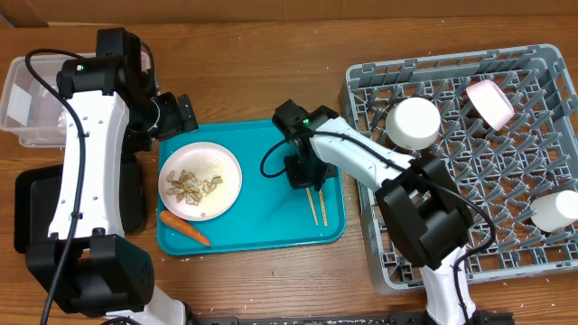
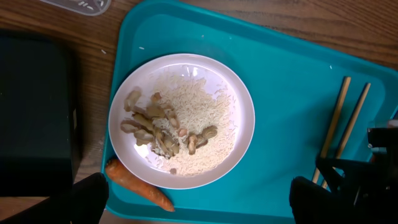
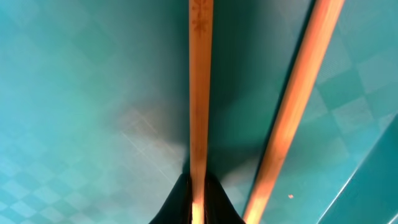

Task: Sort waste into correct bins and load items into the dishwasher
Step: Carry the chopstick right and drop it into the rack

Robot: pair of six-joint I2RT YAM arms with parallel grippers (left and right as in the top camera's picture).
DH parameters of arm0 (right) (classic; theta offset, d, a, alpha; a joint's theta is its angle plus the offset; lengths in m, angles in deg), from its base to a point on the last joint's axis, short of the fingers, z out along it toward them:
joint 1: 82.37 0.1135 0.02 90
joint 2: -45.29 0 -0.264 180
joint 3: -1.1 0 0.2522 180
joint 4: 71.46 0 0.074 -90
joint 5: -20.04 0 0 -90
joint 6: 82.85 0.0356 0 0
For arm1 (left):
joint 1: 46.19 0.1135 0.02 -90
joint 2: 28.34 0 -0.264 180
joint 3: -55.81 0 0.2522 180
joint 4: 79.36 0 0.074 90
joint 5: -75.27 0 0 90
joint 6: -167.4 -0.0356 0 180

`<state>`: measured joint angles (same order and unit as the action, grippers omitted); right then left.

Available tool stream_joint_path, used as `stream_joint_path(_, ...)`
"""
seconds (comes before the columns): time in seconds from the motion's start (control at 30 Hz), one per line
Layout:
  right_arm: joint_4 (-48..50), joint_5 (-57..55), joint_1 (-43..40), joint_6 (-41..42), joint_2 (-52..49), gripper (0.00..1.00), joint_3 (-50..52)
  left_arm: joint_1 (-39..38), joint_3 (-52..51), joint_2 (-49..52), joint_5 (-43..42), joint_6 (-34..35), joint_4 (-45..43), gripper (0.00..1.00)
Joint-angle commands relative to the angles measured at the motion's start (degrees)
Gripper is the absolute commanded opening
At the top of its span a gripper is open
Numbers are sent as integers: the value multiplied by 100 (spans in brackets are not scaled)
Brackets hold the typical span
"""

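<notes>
Slippage was the risk, I judged: the right fingers (image 3: 175,211) were clenched on one thin chopstick (image 3: 200,93) near its middle, on the teal tray (image 3: 74,93), so it could swing when lifted. The second chopstick (image 3: 292,106) lay just beside them, ungrasped. The left fingers (image 2: 87,199) stood released above the plate (image 2: 140,78).

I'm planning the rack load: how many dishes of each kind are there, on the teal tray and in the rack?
Plate: 1
Bowls: 2
Cup: 1
Chopsticks: 2
Total: 6
</notes>
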<state>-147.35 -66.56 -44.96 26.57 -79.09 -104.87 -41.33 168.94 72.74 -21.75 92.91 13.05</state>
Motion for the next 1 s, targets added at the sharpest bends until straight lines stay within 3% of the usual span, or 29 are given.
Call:
stream_joint_path(0.0,-424,-372,-186,-192,-44,4,-649,-37,-33,-111,-4,81,15,95)
stream_joint_path(0.2,-1185,-833,-682,-446,542,4,-2011,-37,-33,-111,-4,81,13,95)
stream_joint_path(0.37,-1628,-979,-1403,-448,883,4,-2243,-37,-33,-111,-2,79,13,95)
stream_joint_path(0.43,-2323,-977,-1888,-446,885,4,-2094,-37,-33,-111,-2,79,7,96)
stream_joint_path(0.57,-2715,-758,-2140,-450,887,4,-1665,-37,-33,-111,-4,81,-52,96)
stream_joint_path(0.97,-2612,-525,-1849,-463,931,4,-592,-37,-33,-111,-4,83,-114,97)
